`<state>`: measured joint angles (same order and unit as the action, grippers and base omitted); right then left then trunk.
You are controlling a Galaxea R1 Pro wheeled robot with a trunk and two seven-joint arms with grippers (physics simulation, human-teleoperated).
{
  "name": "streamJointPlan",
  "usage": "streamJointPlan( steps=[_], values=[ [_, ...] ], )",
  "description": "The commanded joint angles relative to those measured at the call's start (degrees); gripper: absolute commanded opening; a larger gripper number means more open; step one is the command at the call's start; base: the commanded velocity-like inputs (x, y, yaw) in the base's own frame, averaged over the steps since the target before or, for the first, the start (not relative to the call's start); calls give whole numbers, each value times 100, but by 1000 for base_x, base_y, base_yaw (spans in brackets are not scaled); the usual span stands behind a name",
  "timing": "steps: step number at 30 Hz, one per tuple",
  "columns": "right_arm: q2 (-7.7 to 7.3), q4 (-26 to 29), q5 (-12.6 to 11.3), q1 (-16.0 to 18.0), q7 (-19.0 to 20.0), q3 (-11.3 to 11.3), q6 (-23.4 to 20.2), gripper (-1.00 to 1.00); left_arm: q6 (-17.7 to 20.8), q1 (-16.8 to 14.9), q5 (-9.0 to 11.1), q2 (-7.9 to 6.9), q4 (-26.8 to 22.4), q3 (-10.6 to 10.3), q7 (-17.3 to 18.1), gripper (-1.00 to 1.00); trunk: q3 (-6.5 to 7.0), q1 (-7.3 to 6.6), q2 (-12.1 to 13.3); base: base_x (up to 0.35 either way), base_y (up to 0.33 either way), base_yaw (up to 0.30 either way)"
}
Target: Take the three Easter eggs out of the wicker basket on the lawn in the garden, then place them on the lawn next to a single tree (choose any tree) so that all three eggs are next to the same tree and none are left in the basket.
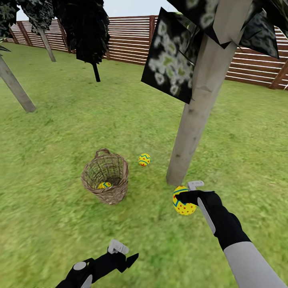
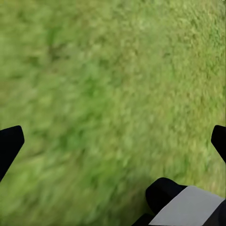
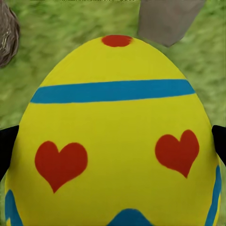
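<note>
Right gripper point(image 1: 188, 197) is clamped on an egg point(image 1: 182, 205), held well above the lawn point(image 1: 60, 132) in front of the tree trunk point(image 1: 192, 120); in the right wrist view that egg point(image 3: 115, 141) sits between the black fingers point(image 3: 7, 146), with the trunk point(image 3: 167, 19) behind it. A second egg point(image 1: 144, 159) lies on the grass between the basket point(image 1: 106, 176) and the trunk, and a third egg point(image 1: 104, 185) sits inside the basket. Left gripper point(image 1: 122, 254) hangs low over bare grass with nothing between its spread fingers point(image 2: 9, 146).
</note>
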<state>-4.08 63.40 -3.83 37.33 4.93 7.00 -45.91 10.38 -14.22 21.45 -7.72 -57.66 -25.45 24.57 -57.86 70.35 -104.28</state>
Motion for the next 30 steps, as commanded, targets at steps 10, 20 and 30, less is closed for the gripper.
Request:
streamJointPlan(
  steps=[10, 20, 30],
  values=[
    [-5, 14, -47, 5, -11, -9, -29, -100, 87, -2, 87, -16, -166, 14, -101, 100, -4, 0, -2, 0, 0, 0],
    [-5, 15, -73, 4, -9, -32, -23, -100, 126, -2, 145, 18, -210, 294, -792, 100, -4, 0, -2, 0, 0, 0],
    [-5, -214, -98, 7, -10, -36, 631, -100, 131, -2, 149, 78, -268, 295, -1046, 100, -148, 175, -323, 0, 0, 0]
  ],
)
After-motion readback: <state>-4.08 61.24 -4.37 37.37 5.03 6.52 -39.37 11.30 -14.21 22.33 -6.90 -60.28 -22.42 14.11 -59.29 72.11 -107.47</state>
